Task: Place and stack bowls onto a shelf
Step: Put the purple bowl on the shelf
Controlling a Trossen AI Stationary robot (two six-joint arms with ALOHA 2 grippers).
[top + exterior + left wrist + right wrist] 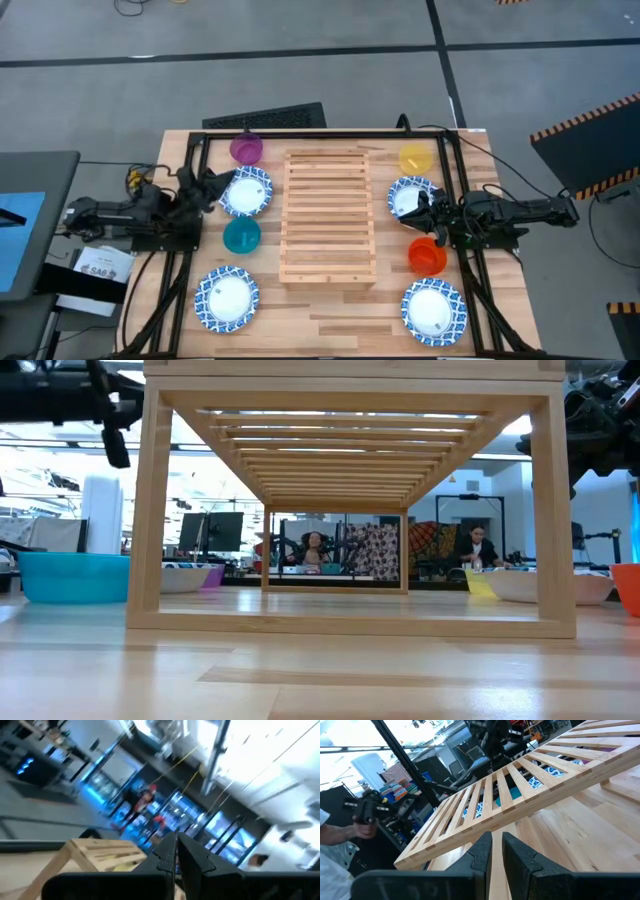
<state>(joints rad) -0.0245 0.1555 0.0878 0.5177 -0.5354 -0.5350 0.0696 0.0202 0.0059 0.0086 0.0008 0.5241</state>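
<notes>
The shelf stands in the middle of the table and nothing is on its slats yet. All eight bowls are beside it on the wood. On the left side are the purple bowl, a blue bowl, the teal bowl and a second blue bowl. On the right side are the yellow bowl, a third blue bowl, the red bowl and the fourth blue bowl.

I judge that the task is at its very beginning and the step now is the first pick. To do it well, a gripper should open wide, come down on the rim of a blue bowl and take one wall between its fingers. The wide bowls should go on the slats first and the small ones inside them; otherwise the stack would not sit well. The lift must clear the top edge of the shelf.

The left gripper is high over the edge of the first blue bowl, its arm stretched in from the left. Its fingers are pressed together and hold nothing. The right gripper reaches in from the right, just beside the third blue bowl and near the red one. Its fingers are slightly open and empty, and they point toward the shelf.
</notes>
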